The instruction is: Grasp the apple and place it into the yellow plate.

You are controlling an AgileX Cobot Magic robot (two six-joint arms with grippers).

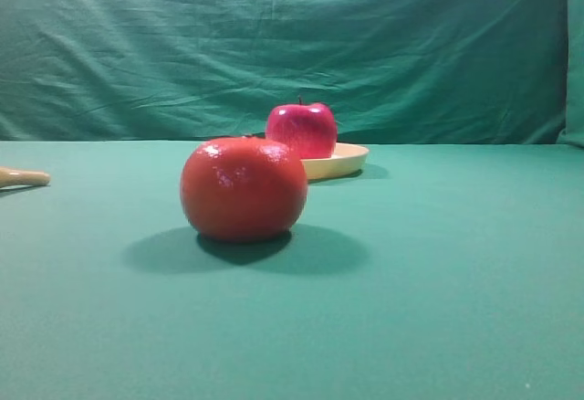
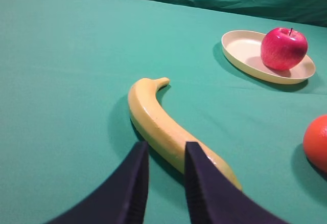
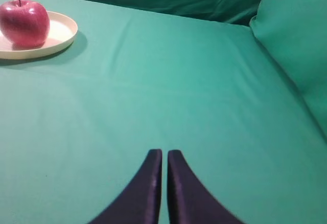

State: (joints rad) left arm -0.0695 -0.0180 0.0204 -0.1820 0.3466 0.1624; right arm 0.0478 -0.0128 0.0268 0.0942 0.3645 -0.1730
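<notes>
Since the apple (image 2: pixel 284 48) already sits in the yellow plate (image 2: pixel 240 50) at upper right of my left-wrist view, I judge the task done, left tool (image 2: pixel 164 175) narrowly parted and empty, right tool (image 3: pixel 164 175) pressed closed, holding nothing.

Glossy apple (image 1: pixel 302 130), smooth plastic-looking yellow plate (image 1: pixel 351 160), matt green cloth (image 1: pixel 438 272), shiny orange-red fruit (image 1: pixel 243 188)

The apple (image 1: pixel 302 130) sits in the yellow plate (image 1: pixel 350 160) toward the back of the table (image 1: pixel 438 281). A round fruit (image 1: pixel 243 188) lies in front of the plate, nearer the camera, and a banana (image 2: pixel 163 124) lies well to its left.
</notes>
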